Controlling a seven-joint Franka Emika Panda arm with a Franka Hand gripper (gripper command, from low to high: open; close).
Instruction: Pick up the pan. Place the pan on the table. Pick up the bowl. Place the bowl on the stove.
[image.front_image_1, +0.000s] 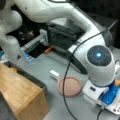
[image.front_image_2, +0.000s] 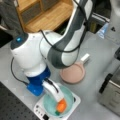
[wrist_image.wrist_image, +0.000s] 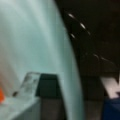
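Closest to the lens, bowl (wrist_image.wrist_image: 37, 50) rim pinched by claw (wrist_image.wrist_image: 43, 86) with one finger inside, bowl seated on stove (image.front_image_2: 75, 103) beneath claw, pan (image.front_image_2: 72, 73) parked flat on counter (image.front_image_2: 97, 53) just beyond claw.

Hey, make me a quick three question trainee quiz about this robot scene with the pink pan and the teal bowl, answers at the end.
1. True or false: the pan sits on the stove.
2. What is the bowl resting on? A) table B) stove C) wooden box
3. What is the gripper nearest to?

Key:
1. False; the pan lies on the table, handle toward a front view's upper right.
2. B
3. The bowl; its fingers reach down at the rim, beside the orange food.
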